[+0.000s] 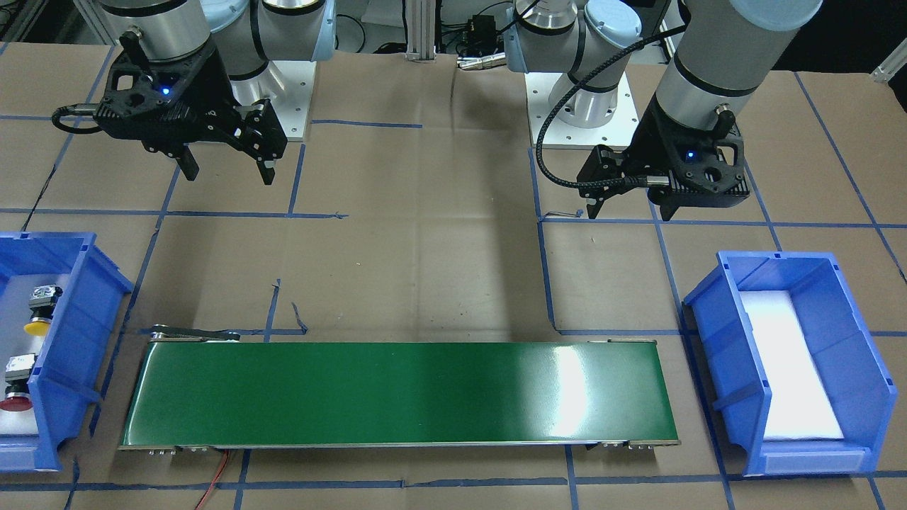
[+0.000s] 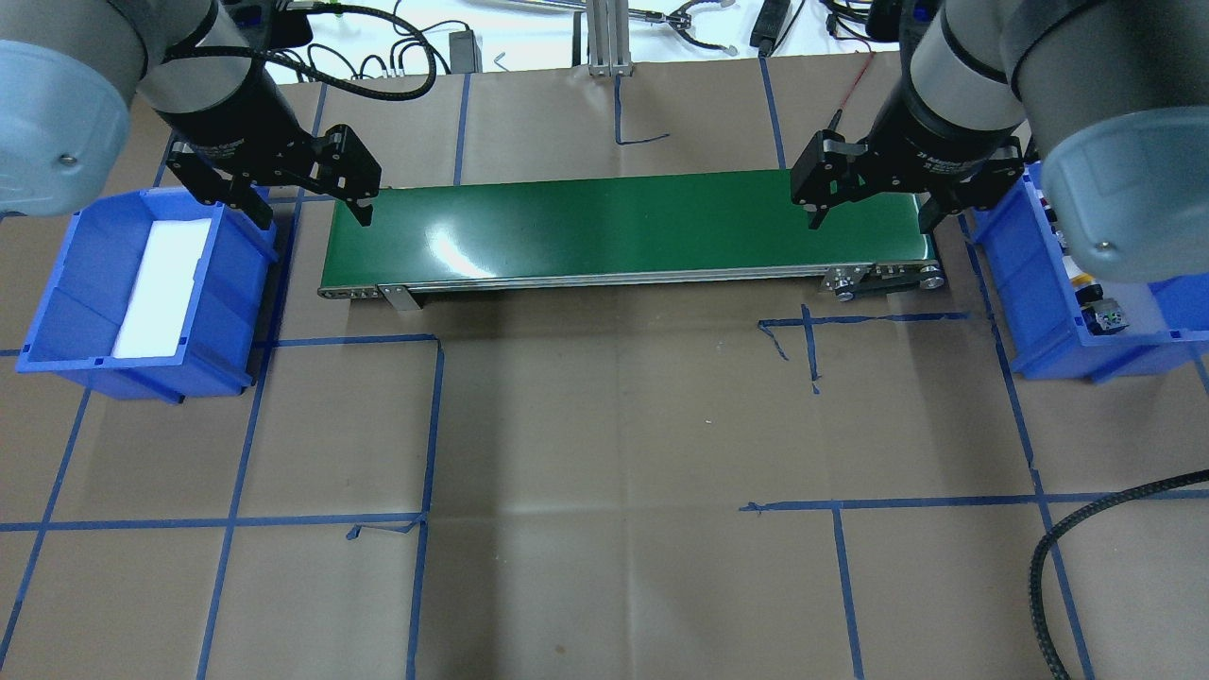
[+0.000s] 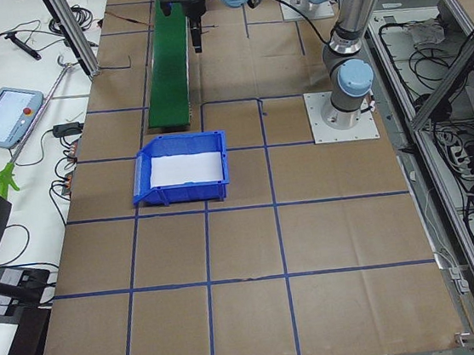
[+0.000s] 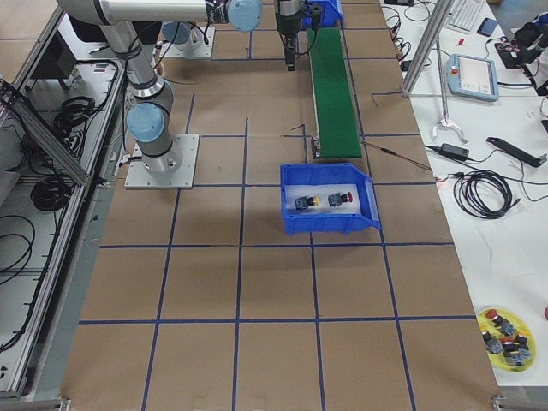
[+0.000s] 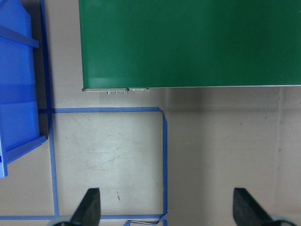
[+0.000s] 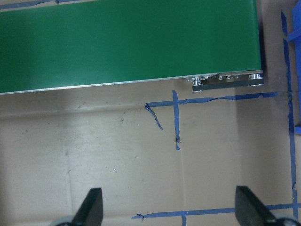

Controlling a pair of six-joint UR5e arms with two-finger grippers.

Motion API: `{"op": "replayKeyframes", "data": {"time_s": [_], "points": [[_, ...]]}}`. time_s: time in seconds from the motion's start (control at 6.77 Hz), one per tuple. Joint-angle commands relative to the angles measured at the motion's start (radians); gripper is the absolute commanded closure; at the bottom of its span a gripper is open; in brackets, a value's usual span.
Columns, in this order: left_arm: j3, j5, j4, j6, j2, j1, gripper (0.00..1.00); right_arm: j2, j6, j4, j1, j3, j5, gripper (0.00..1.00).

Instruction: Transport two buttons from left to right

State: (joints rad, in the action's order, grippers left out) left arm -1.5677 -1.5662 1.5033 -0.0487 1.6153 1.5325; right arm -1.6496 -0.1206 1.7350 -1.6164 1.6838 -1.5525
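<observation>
Open passage over the table (image 1: 425, 269) on the robot's side of the belt (image 1: 397, 393), and along the flat belt top. Into the right-hand bin (image 1: 78, 340), entry from above, walls around yellow button (image 1: 41, 308) and red button (image 1: 18, 386), these seemingly well apart. Same open top and walls at the left-hand bin (image 1: 716, 333).

Readable text: none in any view.
Right gripper (image 2: 868, 227) housing, 2 o'clock in the overhead view: a line of white lettering, too blurred to read.
Left gripper (image 2: 314, 219) housing, 10 o'clock: similar blurred white lettering.
Teach pendant (image 3: 3, 114) screen: too small to read.
</observation>
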Motion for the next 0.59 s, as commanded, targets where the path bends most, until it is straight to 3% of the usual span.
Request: {"op": "replayKeyframes", "data": {"time_s": [0.0, 0.44], "points": [[0.0, 0.0, 0.0, 0.001, 0.0, 0.0, 0.0, 0.002, -0.001, 0.001, -0.01, 0.002, -0.011, 0.0], [0.0, 0.0, 0.0, 0.0, 0.0, 0.0, 0.0, 0.005, 0.012, -0.006, -0.01, 0.002, -0.012, 0.0]]}}
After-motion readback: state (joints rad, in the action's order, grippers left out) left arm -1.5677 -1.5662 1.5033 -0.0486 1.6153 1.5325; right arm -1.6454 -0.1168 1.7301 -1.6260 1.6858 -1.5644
